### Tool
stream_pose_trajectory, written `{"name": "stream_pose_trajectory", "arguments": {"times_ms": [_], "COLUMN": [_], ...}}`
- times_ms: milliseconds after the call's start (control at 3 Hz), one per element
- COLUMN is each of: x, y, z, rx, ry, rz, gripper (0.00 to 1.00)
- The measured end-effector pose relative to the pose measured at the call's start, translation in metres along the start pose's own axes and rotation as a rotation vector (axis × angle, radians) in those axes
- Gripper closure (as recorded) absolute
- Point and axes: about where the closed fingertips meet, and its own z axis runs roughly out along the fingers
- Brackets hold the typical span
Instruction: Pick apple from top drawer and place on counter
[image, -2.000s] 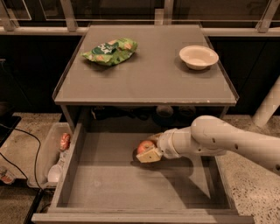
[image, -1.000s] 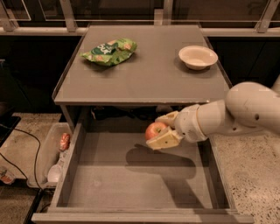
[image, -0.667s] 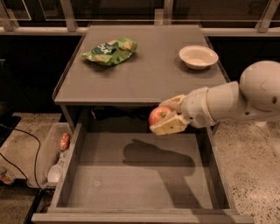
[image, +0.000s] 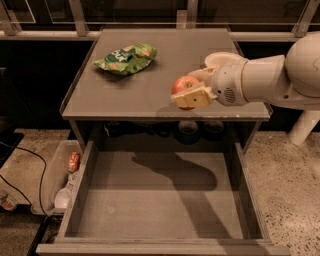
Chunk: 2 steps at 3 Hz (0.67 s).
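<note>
In the camera view, our gripper (image: 193, 92) sits over the front right part of the counter (image: 150, 92), at about 4 o'clock from the counter's middle. The arm (image: 270, 77) reaches in from 3 o'clock. The claw is closed around the apple (image: 183, 84), with one cream finger (image: 194, 98) across its lower front and the other behind it, so only the narrow gap filled by the fruit remains. The apple is clear of the top drawer (image: 160, 210), which stands pulled out towards 6 o'clock with a bare floor. We judge the apple to be hanging just above the counter's front rim rather than resting on it.

The step in hand is the set-down. We would carry the apple a little further towards 12 o'clock, so that it lands well inside the rim and not on the edge over the drawer. We would lower it until it bears on the flat top and only then ease the fingers apart, since a round fruit may roll. The open patch lies between the green snack bag (image: 125, 57) at 10 o'clock and the white bowl (image: 220, 58) at 2 o'clock, which is partly hidden behind the claw.

The apple is nearly round, so it has no long axis worth aligning. We cannot tell where its stem points.
</note>
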Motion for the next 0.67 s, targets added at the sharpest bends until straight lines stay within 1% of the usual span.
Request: {"name": "stream_pose_trajectory", "arguments": {"times_ms": [333,667], "x": [0.000,-0.004], "y": [0.000,-0.012], "z": [0.000,0.011], "rx": [0.000,0.040], "ry": [0.000,-0.037], "rz": [0.000,-0.015], "gripper": [1.00,1.00]}}
